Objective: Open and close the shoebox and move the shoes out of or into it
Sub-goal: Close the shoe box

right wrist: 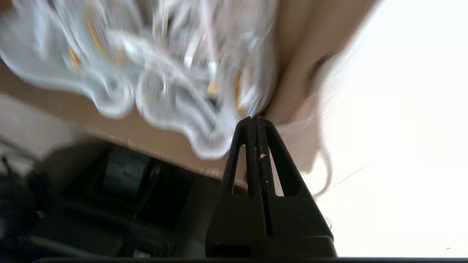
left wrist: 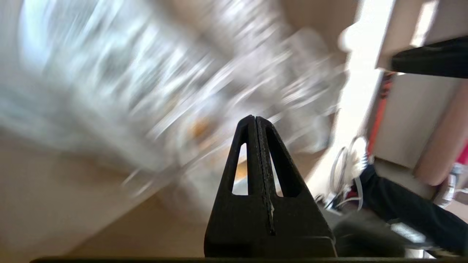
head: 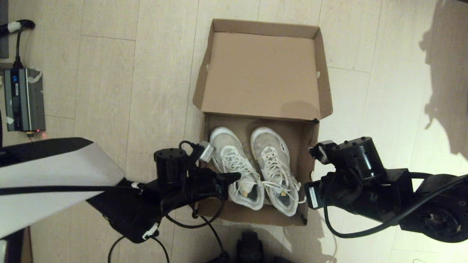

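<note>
The shoebox lies open on the floor, its hinged lid folded back away from me. Both white shoes sit inside side by side, toes toward the lid: the left shoe and the right shoe. My left gripper is shut and empty, its tip over the left shoe's heel end; the left wrist view shows the fingers pressed together before the blurred shoes. My right gripper is shut and empty, by the box's near right corner, close to the shoes. Its wrist stands just outside the right wall.
A grey power unit with a cable lies on the floor at far left. The left arm's white cover fills the near left. My base sits just before the box. Bare wooden floor surrounds the box.
</note>
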{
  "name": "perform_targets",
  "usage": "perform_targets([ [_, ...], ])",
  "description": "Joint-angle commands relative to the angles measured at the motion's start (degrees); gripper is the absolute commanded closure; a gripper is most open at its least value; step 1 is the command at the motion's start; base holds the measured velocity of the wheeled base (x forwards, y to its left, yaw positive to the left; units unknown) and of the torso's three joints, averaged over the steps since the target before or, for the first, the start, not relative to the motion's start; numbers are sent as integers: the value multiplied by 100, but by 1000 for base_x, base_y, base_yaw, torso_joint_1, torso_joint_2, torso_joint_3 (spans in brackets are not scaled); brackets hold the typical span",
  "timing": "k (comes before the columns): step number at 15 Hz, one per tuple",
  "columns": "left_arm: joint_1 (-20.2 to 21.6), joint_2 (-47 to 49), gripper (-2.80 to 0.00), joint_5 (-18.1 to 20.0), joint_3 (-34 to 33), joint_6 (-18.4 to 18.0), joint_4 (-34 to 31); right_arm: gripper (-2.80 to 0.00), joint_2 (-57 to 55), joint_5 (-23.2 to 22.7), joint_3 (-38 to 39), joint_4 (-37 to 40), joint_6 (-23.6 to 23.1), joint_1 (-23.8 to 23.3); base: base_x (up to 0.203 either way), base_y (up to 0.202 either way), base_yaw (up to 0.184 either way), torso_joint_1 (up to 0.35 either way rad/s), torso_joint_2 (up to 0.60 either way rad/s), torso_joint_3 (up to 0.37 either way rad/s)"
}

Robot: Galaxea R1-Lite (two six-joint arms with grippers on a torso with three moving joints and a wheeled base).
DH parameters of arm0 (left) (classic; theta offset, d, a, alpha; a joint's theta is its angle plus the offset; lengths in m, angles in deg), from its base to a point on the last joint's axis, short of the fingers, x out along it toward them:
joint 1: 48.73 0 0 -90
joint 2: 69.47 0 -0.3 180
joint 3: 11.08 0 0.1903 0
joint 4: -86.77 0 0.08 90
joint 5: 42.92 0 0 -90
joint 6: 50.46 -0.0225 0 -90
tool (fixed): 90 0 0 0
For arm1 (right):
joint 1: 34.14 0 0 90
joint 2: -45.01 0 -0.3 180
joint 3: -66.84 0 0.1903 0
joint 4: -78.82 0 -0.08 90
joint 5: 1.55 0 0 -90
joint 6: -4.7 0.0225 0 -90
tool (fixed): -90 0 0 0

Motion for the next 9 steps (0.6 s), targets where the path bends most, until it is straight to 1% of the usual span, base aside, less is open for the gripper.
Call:
perform_targets([
  [1, -165, -767, 0, 6, -42, 6, 2, 0, 375, 81, -47, 11, -4, -9, 0, 0, 0, 0, 0, 0],
  [2, -204, -1114, 0, -8, -73, -2, -70, 0, 570, 135, -85, 81, -73, -34, 0, 0, 0, 0, 0, 0],
  [3, -220, -1530, 0, -25, -73, -8, -239, 0, 840, 158, -163, 257, -242, -120, 0, 0, 0, 0, 0, 0],
  [4, -231, -2028, 0, -49, -45, -14, -550, 0, 1133, 170, -337, 510, -507, -275, 0, 0, 0, 0, 0, 0],
  [5, -238, -2593, 0, -96, 17, -18, -996, 0, 1393, 177, -674, 796, -939, -489, 0, 0, 0, 0, 0, 0],
  [6, -242, -3102, 0, -162, 116, -23, -1501, 0, 1584, 181, -922, 1015, -1501, -661, 0, 0, 0, 0, 0, 0],
  [7, -222, -3613, 0, -238, 295, -63, -2215, 0, 1721, 179, -1102, 1126, -2098, -791, 0, 0, 0, 0, 0, 0],
  [8, -114, -3973, 0, -294, 557, -207, -3100, 0, 1788, 161, -1236, 1161, -2650, -937, 0, 0, 0, 0, 0, 0],
  [9, 207, -4153, 0, -301, 750, -429, -3698, 0, 1786, 116, -1391, 1172, -3039, -1200, 0, 0, 0, 0, 0, 0],
])
